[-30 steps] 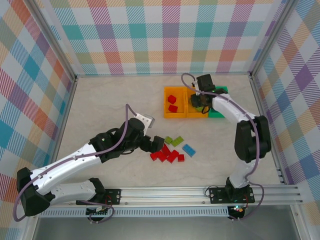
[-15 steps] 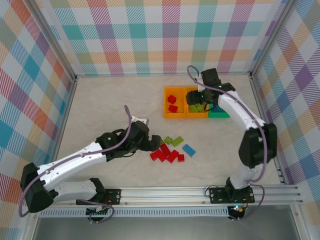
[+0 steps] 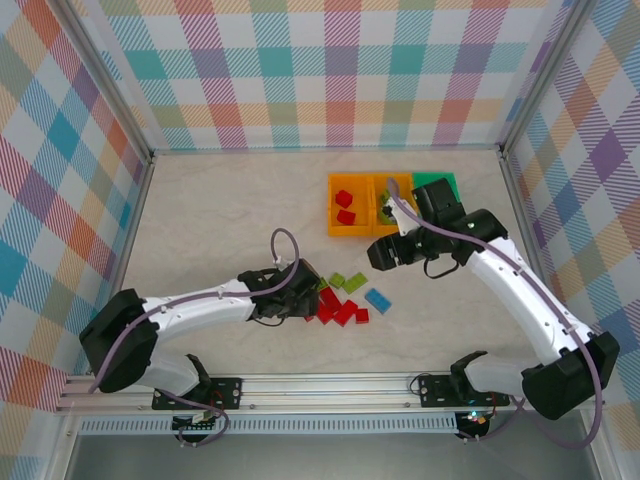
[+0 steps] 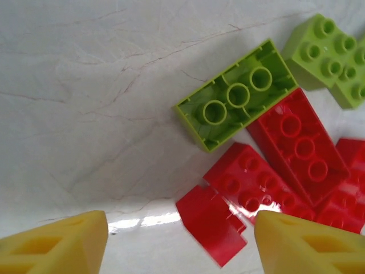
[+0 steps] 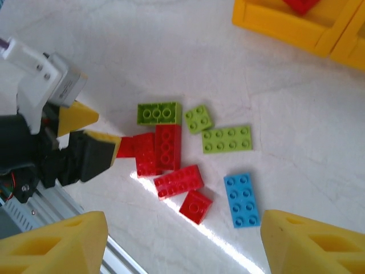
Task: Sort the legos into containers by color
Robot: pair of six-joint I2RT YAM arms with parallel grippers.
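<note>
Loose legos lie mid-table: a red cluster (image 3: 340, 308), lime green ones (image 3: 345, 281) and a light blue plate (image 3: 378, 299). My left gripper (image 3: 308, 297) sits low at the cluster's left end. In the left wrist view it (image 4: 182, 242) is open, with the end of a red brick (image 4: 214, 220) between its yellow fingertips (image 4: 54, 242), clear of both. My right gripper (image 3: 380, 254) hovers above the pile, open (image 5: 182, 245) and empty. The containers stand at the back: an orange bin (image 3: 333, 205) holding two red bricks, a second orange bin (image 3: 380, 230) and a green bin (image 3: 437, 183).
In the right wrist view the pile spreads out: an upturned green brick (image 5: 159, 113), a green plate (image 5: 227, 138), a blue plate (image 5: 242, 200) and a small red brick (image 5: 195, 206). The right arm crosses over the middle and green bins. Metal rails edge the table.
My right arm has pulled back from the bins to above the pile, and its jaws have opened. My left gripper has come down to the red bricks, its jaws narrower.
</note>
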